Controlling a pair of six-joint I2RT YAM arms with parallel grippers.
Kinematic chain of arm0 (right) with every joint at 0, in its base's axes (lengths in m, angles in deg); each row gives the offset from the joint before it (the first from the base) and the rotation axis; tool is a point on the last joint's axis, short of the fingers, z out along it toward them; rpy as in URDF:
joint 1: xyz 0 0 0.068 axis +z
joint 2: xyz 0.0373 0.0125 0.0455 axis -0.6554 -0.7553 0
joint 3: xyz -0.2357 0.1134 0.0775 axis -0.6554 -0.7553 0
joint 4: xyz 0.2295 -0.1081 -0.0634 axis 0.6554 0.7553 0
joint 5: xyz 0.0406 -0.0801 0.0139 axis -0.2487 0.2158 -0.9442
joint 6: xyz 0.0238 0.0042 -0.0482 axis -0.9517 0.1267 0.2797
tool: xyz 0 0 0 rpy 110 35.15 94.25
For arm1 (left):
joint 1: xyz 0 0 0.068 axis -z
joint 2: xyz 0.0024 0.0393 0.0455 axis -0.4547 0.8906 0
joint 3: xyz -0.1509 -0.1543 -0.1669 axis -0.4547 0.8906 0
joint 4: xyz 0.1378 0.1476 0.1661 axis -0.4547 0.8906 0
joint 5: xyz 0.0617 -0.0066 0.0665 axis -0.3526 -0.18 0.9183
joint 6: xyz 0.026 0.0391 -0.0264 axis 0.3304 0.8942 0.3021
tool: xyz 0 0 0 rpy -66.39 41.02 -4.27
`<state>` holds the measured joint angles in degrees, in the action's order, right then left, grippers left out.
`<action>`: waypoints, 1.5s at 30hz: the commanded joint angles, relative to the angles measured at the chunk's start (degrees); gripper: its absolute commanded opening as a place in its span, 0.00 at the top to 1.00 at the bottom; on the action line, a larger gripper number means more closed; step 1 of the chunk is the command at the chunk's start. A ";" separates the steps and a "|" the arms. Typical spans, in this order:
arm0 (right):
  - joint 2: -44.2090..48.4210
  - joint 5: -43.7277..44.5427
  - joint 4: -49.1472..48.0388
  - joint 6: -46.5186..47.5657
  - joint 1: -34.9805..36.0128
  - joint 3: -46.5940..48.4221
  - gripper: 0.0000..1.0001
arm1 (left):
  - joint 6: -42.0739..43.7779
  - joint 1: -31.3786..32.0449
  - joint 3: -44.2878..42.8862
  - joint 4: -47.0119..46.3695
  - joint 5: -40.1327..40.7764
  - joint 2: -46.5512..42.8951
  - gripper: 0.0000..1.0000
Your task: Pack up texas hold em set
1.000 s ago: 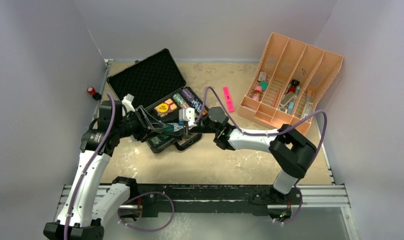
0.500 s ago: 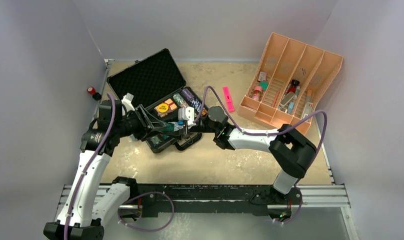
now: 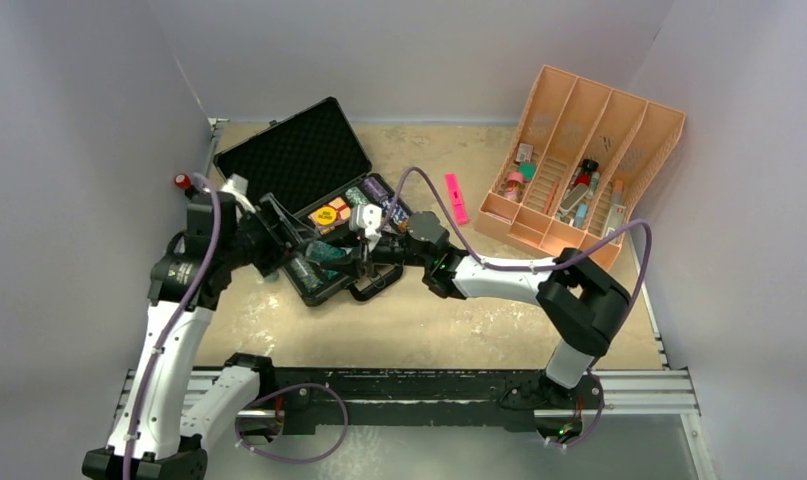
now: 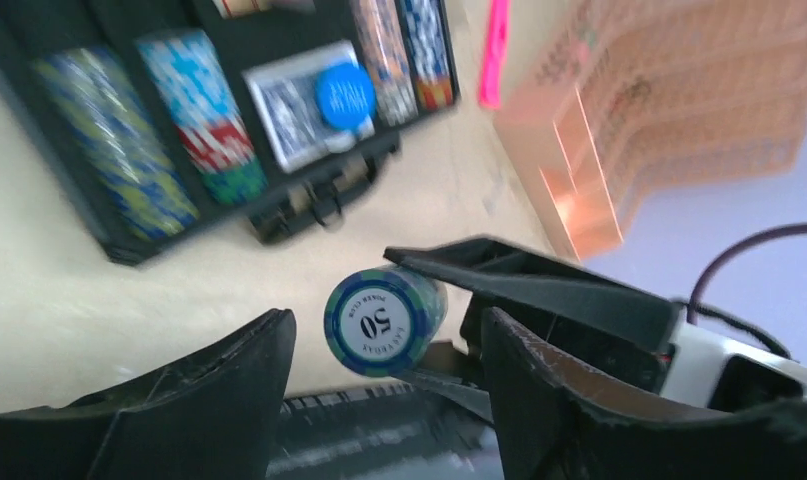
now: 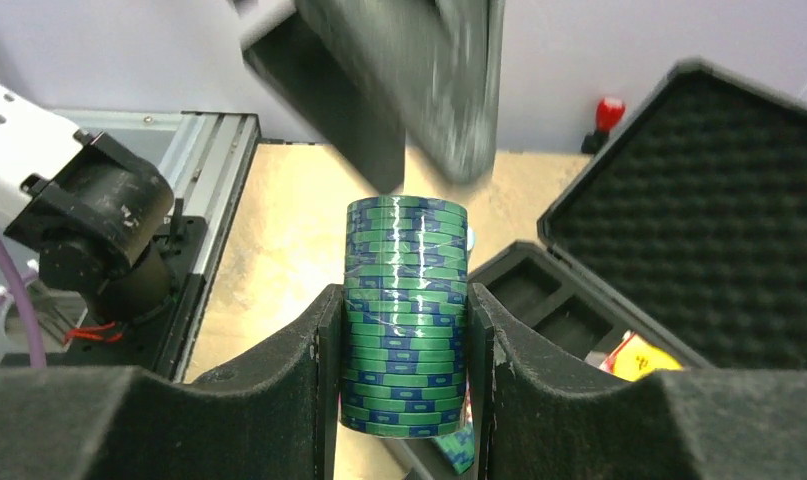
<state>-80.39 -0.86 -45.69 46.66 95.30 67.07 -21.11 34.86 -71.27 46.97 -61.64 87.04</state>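
Observation:
A wrapped stack of green-and-blue poker chips (image 5: 406, 310) hangs in the air, and my right gripper (image 5: 406, 335) is shut on its sides. In the left wrist view the stack's end face (image 4: 384, 320) marked 50 sits between the spread fingers of my left gripper (image 4: 384, 335), which is open and touches nothing. The black case (image 3: 297, 160) lies open at the back left, its foam lid up. Its tray (image 4: 109, 250) holds chip rows, a card deck (image 4: 289, 110) and a blue disc (image 4: 344, 95). Both grippers meet over the case's near edge (image 3: 329, 255).
An orange divided tray (image 3: 589, 150) with small items stands at the back right, and a pink marker (image 3: 456, 197) lies between it and the case. A red button (image 3: 183, 182) is on the left wall. A yellow disc (image 5: 639, 360) lies in the case.
My left gripper has opened off the chip stack and drawn back to the left. My right gripper has shut on the stack and holds it roughly in place.

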 commanded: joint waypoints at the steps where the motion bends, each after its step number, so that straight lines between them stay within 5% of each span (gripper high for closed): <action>1: -0.90 9.45 0.23 -10.46 0.14 4.47 1.00 | 8.73 0.01 -13.39 4.15 29.45 -0.31 0.31; 4: -4.14 15.47 7.17 -15.15 0.61 9.40 1.00 | 12.14 0.01 -17.82 2.68 47.86 -2.39 0.31; 7: -8.00 24.13 13.38 -18.69 1.94 16.72 1.00 | 14.54 0.01 -18.06 -1.73 53.90 -5.10 0.30; 13: -16.77 35.53 20.41 -25.74 2.56 28.57 1.00 | 16.29 0.01 -13.89 -6.33 55.83 -7.30 0.30; 26: -32.38 41.86 33.35 -25.06 5.22 50.94 1.00 | 16.86 0.01 -12.01 -6.20 52.94 -9.03 0.30; 45: -42.40 48.24 39.22 -26.43 8.56 61.58 1.00 | 16.52 -0.03 -9.28 -5.15 51.95 -9.46 0.30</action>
<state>-125.09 44.50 -4.32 21.70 103.45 125.47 -5.40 34.92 -80.82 43.30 -9.40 78.01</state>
